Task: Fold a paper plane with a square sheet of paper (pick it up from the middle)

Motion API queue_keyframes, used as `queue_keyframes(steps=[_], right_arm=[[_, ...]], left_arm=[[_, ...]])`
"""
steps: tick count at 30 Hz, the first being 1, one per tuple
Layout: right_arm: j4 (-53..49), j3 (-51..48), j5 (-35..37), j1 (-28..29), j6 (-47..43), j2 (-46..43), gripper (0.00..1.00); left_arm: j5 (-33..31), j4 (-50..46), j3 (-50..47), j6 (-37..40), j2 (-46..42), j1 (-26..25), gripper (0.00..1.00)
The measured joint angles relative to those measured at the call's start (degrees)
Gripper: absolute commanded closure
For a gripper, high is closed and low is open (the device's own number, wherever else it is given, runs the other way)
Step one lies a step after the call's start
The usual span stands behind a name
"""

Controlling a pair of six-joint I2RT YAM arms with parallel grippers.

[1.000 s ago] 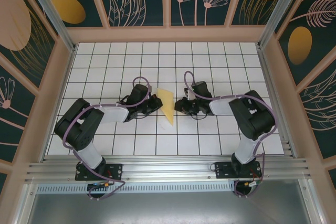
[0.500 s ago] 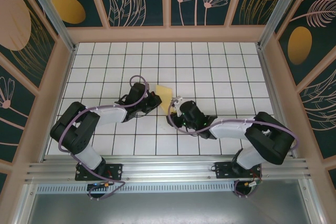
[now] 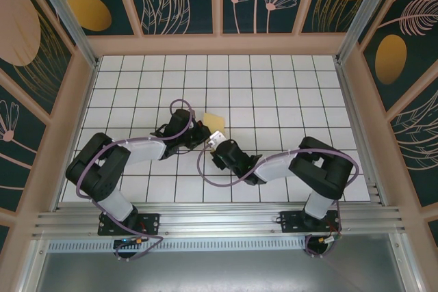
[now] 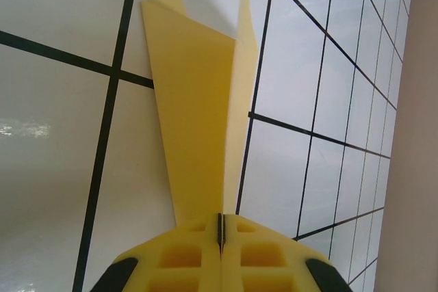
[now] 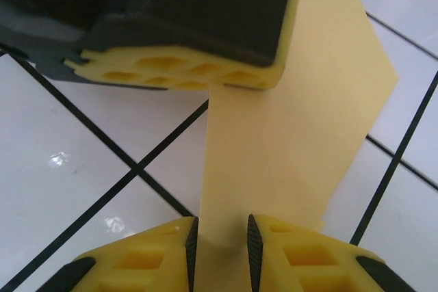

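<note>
The paper plane (image 3: pixel 214 122), a narrow, partly folded wedge, sits near the middle of the table (image 3: pixel 294 87). Our left gripper (image 4: pixel 220 219) comes in from about 8 o'clock with its jaws shut on one end of the wedge, and our right gripper (image 5: pixel 220 229) reaches in from 4 o'clock with its jaws parted astride a flap, not pinching it. If we close the right jaws off the crease, or pull against the left grip, we judge the thin paper could crumple, tear or slip free.
</note>
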Motion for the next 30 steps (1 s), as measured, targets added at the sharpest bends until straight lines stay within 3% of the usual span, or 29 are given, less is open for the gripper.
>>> queue_keyframes(steps=[11,16,26,30], right_arm=[[3.4,0.8,3.0,0.3,-2.9,3.5,0.81],[4.5,0.7,3.8,0.8,-3.7,4.0,0.79],[6.4,0.2,5.8,1.0,-5.5,4.3,0.89],[6.9,0.2,5.9,1.0,-5.4,4.8,0.95]], left_arm=[[0.0,-0.2,0.3,0.0,0.1,0.0,0.98],[-0.2,-0.9,0.6,0.0,0.2,0.0,0.97],[-0.3,-2.1,1.3,0.0,0.3,0.0,0.93],[-1.3,-3.2,1.4,0.0,0.3,0.0,0.88]])
